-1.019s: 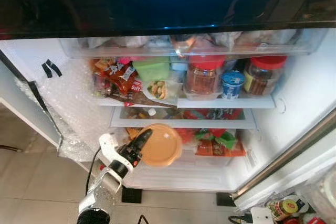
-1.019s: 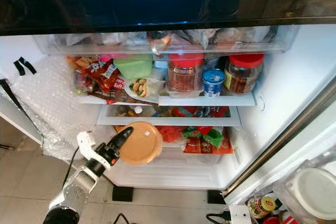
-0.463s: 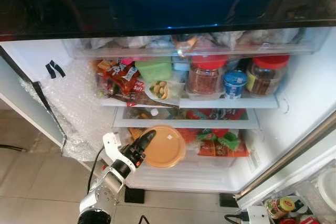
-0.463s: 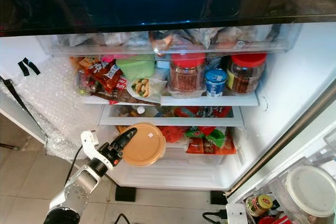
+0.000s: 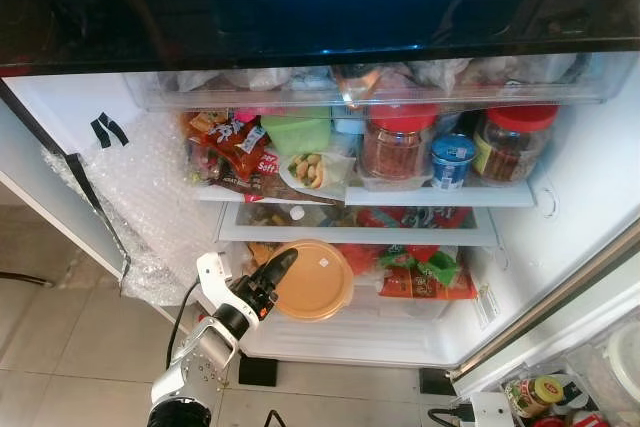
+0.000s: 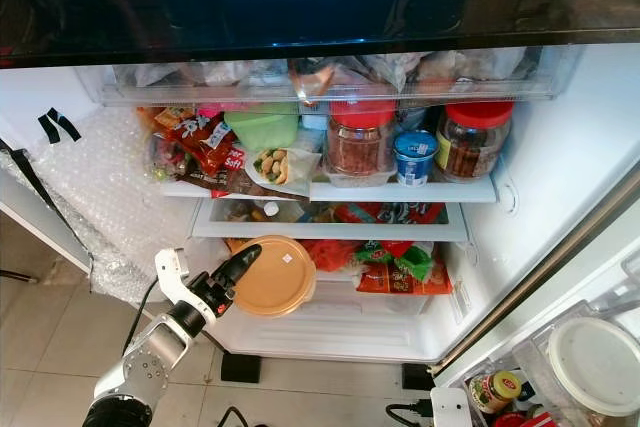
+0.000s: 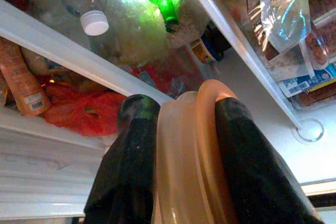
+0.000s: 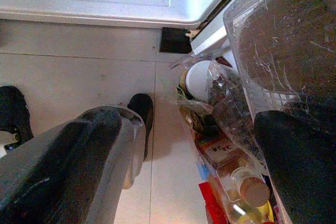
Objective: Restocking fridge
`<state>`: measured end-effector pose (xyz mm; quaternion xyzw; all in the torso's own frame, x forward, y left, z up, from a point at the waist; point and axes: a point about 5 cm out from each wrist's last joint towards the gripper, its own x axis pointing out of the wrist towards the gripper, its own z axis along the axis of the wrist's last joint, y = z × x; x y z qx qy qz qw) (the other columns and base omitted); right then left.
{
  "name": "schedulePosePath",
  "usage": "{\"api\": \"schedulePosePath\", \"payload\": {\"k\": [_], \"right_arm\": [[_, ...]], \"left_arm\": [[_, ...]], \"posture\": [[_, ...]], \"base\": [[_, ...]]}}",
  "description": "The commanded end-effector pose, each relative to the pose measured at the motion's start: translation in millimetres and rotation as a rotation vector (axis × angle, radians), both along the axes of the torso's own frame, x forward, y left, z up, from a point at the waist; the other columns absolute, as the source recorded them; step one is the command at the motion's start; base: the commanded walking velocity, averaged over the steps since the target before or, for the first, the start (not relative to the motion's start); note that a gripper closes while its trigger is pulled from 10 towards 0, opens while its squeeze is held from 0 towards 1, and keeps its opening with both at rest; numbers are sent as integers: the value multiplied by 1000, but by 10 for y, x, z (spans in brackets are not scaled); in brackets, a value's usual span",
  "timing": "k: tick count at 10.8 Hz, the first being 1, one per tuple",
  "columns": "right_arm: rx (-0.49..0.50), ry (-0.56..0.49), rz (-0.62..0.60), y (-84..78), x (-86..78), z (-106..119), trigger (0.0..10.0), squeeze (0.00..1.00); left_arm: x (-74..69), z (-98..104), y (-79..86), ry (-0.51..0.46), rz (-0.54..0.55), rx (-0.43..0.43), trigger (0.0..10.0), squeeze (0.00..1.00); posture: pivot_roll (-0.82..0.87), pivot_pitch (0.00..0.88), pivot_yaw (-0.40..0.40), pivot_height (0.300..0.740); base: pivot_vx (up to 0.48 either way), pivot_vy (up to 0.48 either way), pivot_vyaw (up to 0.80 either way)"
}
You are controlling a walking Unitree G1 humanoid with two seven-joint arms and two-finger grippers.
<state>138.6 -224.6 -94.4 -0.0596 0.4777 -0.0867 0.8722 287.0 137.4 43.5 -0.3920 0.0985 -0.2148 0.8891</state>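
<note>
A round orange container [image 5: 318,280] hangs on edge in front of the fridge's lower compartment, below the glass shelf [image 5: 350,236]. My left gripper [image 5: 274,269] reaches up from the lower left and is shut on the container's left rim. In the left wrist view both black fingers [image 7: 131,161] clamp the orange container [image 7: 186,145], with red packets and a bottle cap behind. My right gripper [image 8: 199,124] hangs low beside the door, its fingers wide apart over the tiled floor.
The upper shelf holds two red-lidded jars [image 5: 396,143], a blue cup [image 5: 452,160], a green box [image 5: 295,133] and snack packets [image 5: 228,147]. Bubble wrap [image 5: 150,207] lines the left wall. Red and green packets [image 5: 420,272] lie beside the container. A door bin [image 6: 590,352] with jars sits lower right.
The whole view has shifted slightly. My left gripper keeps its hold on the orange container at about the same spot before the lower compartment.
</note>
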Motion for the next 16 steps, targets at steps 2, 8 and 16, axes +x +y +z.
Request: {"api": "schedulePosePath", "payload": {"k": [2, 8, 16], "right_arm": [[-27, 39, -47, -92, -107, -21, 10000, 0], [-5, 31, -32, -64, -106, -25, 10000, 0], [0, 33, -39, -59, -115, -29, 10000, 0]], "left_arm": [[33, 62, -1, -20, -5, 4, 10000, 0], [64, 99, -66, -33, -31, 7, 10000, 0], [130, 218, -160, -73, -39, 5, 10000, 0]], "posture": [[-127, 109, 101, 740], [-133, 94, 108, 660], [-130, 106, 107, 660]], "base": [[0, 0, 0], [0, 0, 0], [0, 0, 0]]}}
